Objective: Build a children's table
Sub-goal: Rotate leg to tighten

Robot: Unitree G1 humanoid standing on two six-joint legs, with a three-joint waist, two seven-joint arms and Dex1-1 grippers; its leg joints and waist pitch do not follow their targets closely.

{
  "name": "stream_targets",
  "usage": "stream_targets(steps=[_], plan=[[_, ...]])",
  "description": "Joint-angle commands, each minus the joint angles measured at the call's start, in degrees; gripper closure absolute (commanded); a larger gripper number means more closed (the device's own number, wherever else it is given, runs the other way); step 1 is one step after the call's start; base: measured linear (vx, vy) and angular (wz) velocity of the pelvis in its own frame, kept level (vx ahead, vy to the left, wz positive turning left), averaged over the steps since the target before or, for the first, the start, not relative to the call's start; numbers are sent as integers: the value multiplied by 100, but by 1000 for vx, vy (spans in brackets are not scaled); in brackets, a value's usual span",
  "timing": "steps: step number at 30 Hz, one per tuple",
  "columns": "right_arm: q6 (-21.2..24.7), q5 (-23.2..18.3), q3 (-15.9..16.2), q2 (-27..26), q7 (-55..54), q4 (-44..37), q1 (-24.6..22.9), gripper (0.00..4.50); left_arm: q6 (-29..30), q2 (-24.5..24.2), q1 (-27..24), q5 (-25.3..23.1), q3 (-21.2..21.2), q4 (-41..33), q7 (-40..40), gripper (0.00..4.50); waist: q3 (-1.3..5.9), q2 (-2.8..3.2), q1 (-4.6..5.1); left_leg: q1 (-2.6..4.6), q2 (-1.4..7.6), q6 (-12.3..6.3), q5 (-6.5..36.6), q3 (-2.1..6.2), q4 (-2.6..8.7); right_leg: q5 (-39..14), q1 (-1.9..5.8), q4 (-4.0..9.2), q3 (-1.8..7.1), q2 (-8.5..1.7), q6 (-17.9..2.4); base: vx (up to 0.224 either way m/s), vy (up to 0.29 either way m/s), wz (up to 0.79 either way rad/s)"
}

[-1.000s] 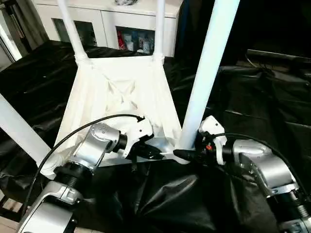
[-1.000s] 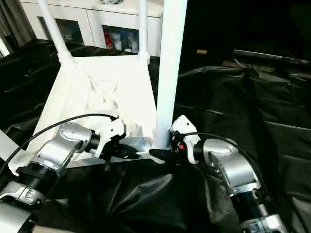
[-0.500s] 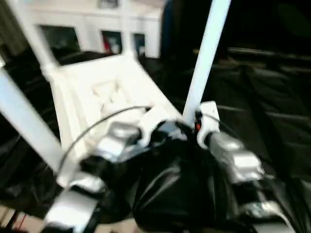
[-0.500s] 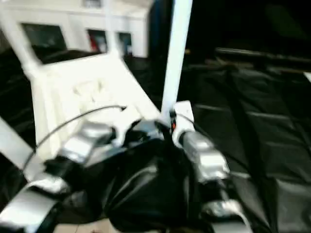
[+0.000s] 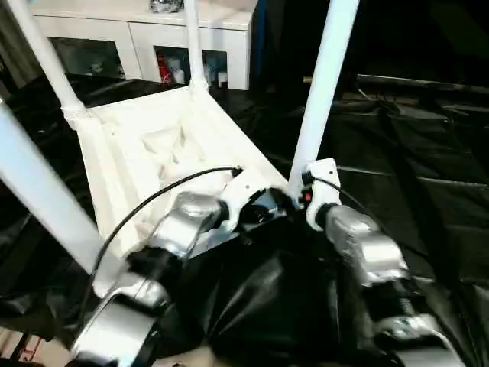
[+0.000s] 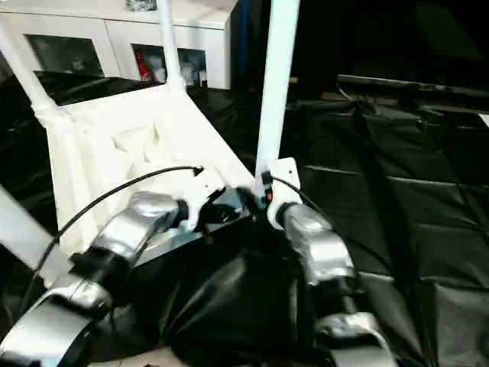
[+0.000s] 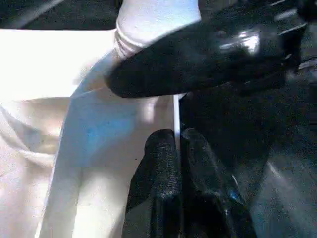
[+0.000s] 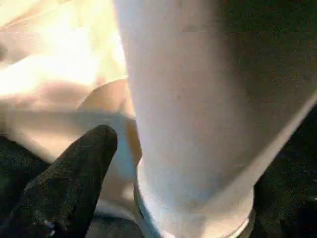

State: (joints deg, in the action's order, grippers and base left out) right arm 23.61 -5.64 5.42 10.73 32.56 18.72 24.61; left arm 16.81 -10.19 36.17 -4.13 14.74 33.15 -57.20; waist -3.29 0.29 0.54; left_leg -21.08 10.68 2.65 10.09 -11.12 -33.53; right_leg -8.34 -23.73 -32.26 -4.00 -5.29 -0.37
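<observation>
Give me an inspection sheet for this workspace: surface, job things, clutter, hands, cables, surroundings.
Surface: black sheeting, wrinkled.
Job's things: table top upside down, ribbed underside showing; legs standing in its corners, near right leg in its socket.
Clutter: nothing seen.
Hands: left hand shut on the top's edge; right hand at the near right leg's base, one finger beside it.
Cables: black cable arcs over the left arm.
Surroundings: white cabinet behind.

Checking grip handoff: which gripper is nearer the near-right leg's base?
Right. The right gripper straddles the base of the near-right leg; the left gripper is pinched on the tabletop's rim beside that corner.
</observation>
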Motion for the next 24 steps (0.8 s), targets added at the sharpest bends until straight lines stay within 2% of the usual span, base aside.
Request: stream_targets(steps=[1,3,5,6,11,13,15,17,19,22,23,24], plan=[[215,-267,191,100,546,-301,30,13,-263,93,-136,314,381,-232,-761,450,389,-62,-45,54,211,-338,1684,89,406,-1988,269,391,228,-282,-1085,0,0,0],[292,-341,169,189,700,-372,15,13,-302,42,-151,306,382,-240,-805,450,379,-67,-94,60,209,-351,1640,74,389,-2038,257,383,236,-284,-1136,0,0,0],[302,-349,173,272,834,-421,6,13,-331,-5,-164,310,382,-259,-861,450,377,-95,-116,49,203,-305,1642,82,386,-2241,262,375,234,-288,-1067,0,0,0],[228,-283,350,606,1260,-577,-52,13,-327,-166,-221,356,398,-392,-1101,450,363,-98,-133,62,211,-265,1681,87,389,-2405,252,390,228,-284,-1010,0,0,0],[206,-300,600,1013,1856,-800,-138,13,-288,-372,-308,477,433,-634,-1528,450,360,-103,-181,54,229,-276,1620,78,391,-2402,240,374,243,-279,-951,0,0,0],[300,-365,634,1075,2009,-850,-155,47,-227,-440,-335,492,466,-698,-1663,450,365,-92,-212,61,238,-261,1578,85,396,-2339,241,358,240,-281,-966,0,0,0],[306,-377,627,1084,2034,-860,-156,50,-194,-511,-375,501,506,-764,-1795,450,362,-91,-224,62,236,-224,1612,88,401,-2367,239,355,240,-285,-968,0,0,0],[325,-429,617,1090,2065,-888,-161,76,-207,-545,-394,490,512,-762,-1810,450,355,-85,-230,84,233,-180,1698,82,399,-2446,219,374,243,-280,-960,0,0,0],[366,-483,602,1081,2072,-908,-173,93,-215,-562,-403,486,518,-763,-1809,450,350,-91,-231,75,227,-153,1738,91,405,-2570,228,383,239,-283,-903,0,0,0],[355,-498,629,1060,2094,-981,-239,107,-199,-584,-408,505,535,-776,-1829,450,353,-99,-230,72,226,-148,1721,93,402,-2628,226,386,240,-288,-851,0,0,0],[362,-513,647,1045,2135,-1016,-281,133,-194,-576,-404,489,531,-762,-1838,450,359,-89,-234,74,226,-152,1690,92,400,-2585,226,385,242,-286,-848,0,0,0],[375,-516,648,1032,2129,-1021,-289,133,-193,-573,-404,486,533,-761,-1839,450,359,-99,-236,68,225,-168,1653,90,399,-2518,230,378,244,-282,-856,0,0,0]])
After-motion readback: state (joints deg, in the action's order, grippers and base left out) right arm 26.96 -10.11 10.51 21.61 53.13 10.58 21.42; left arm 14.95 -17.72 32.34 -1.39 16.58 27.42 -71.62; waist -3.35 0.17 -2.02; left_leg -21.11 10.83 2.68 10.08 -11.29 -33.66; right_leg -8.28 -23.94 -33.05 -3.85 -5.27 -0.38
